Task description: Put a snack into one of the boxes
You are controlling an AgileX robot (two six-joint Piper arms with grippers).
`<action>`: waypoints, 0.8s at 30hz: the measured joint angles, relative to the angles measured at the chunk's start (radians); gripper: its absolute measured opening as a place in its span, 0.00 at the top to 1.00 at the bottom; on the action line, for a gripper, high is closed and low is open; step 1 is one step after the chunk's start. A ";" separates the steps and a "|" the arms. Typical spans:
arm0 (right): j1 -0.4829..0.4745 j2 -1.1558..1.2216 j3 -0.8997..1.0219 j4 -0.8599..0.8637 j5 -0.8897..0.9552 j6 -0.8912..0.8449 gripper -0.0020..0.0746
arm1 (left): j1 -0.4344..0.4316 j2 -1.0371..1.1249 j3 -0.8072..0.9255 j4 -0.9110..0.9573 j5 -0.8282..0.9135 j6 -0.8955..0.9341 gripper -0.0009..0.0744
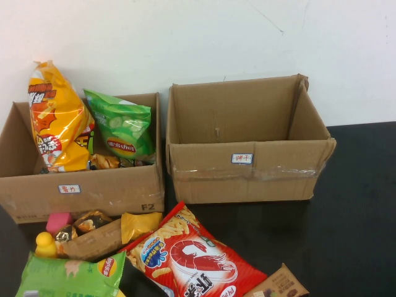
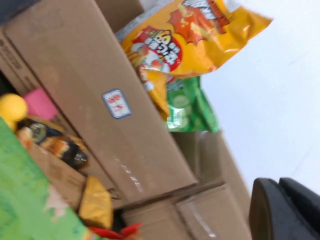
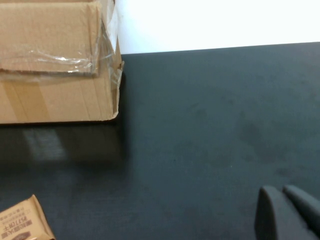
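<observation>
The setting looks like a lab or test bench, not a home or shop. A plain black table stands against a bare white wall, with no furnishing around it. Two open cardboard boxes, the left box and the right box, each carry a small handwritten label, and packaged snacks such as a red shrimp-chip bag lie loose in front.

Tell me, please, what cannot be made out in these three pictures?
- Left gripper: cut off by the left wrist view's corner; absent from the high view.
- Right gripper: likewise cut off in the right wrist view.
- Right-hand brown cardboard box: its floor hidden by its front wall.
- Small white label on it: writing too small.
</observation>
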 joint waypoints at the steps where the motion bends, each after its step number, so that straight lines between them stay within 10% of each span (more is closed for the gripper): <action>1: 0.000 0.000 0.000 0.000 0.000 0.000 0.98 | 0.000 0.000 0.000 -0.028 -0.002 0.005 0.99; 14: 0.000 0.000 0.000 0.000 0.000 0.000 0.98 | -0.049 0.317 -0.528 0.224 0.664 0.778 0.99; 24: 0.000 0.000 0.000 0.000 0.000 0.000 0.98 | -0.417 0.771 -0.756 0.729 0.811 0.852 0.91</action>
